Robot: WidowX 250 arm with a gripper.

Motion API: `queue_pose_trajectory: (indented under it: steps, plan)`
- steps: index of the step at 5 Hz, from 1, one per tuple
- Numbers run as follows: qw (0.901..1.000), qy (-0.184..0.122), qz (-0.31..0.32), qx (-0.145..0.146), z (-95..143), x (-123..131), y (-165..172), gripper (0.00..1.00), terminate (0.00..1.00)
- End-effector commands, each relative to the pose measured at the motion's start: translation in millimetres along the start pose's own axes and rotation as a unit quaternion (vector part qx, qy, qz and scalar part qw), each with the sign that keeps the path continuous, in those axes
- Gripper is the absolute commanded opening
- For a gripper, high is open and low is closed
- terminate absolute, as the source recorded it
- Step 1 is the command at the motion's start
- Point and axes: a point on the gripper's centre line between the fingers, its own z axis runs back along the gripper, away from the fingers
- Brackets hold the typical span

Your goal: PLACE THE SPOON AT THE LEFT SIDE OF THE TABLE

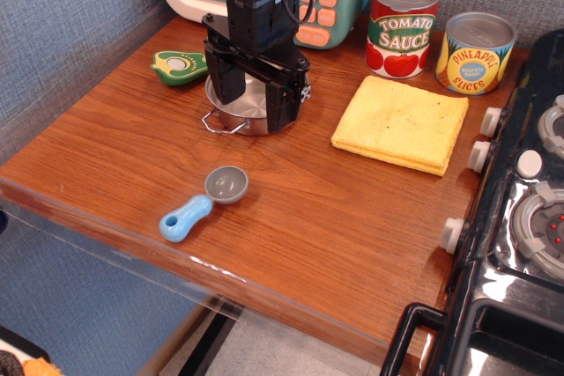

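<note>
The spoon [202, 202] lies flat on the bench [317, 217], in the lower left part of the frame, near the front edge. Its grey bowl points to the upper right and its light-blue handle to the lower left. Nothing touches it. The end effector [256, 99] hangs above center-left of the frame, over a small steel pot [238, 116], with its black fingers spread apart and holding nothing. It is well apart from the spoon. To the right lies a yellow cloth [402, 123], and behind it stand a tomato sauce can [403, 26] and a pineapple can [476, 53]. A black toy stove [520, 217] fills the right edge.
</note>
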Motion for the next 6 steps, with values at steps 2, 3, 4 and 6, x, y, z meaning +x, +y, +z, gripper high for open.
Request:
queue_pose_trajectory:
  steps: [2, 3, 4, 6]
  plan:
    - [0.9998, 0.020, 0.001, -0.003, -10, -26, -6, 1.00, 0.00]
    - [0.9989, 0.047, 0.007, -0.002, -17, -53, -13, 1.00, 0.00]
    - [0.9974, 0.071, 0.009, 0.001, -26, -68, -17, 1.00, 0.00]
    - [0.9923, 0.107, 0.044, 0.043, -56, -59, -3, 1.00, 0.00]
